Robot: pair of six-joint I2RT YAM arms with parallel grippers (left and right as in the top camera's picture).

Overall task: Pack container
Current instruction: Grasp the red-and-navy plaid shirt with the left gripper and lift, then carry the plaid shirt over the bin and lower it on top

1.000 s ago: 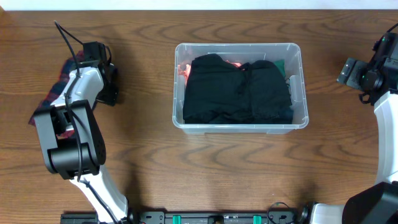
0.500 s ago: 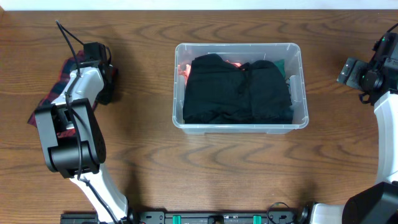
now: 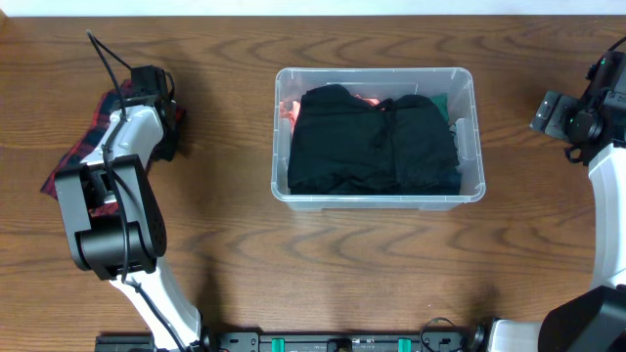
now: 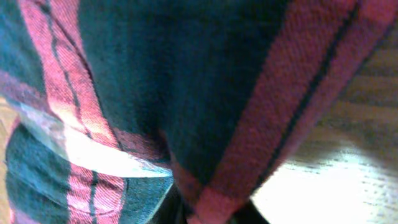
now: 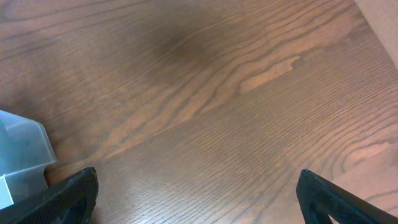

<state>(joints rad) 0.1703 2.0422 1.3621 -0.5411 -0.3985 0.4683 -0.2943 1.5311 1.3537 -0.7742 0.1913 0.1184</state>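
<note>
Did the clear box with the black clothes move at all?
No. The container sits at the same spot against the wood grain of the table as before.

Robotics lab workbench, wood-grain table (image 3: 245,274), left arm (image 3: 110,220) and right arm (image 3: 608,210), black rail (image 3: 333,343) along near edge

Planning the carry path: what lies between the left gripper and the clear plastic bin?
Overhead view: only bare wooden tabletop between the left gripper, shut on red-and-dark plaid cloth, and the clear rectangular plastic bin.
</note>
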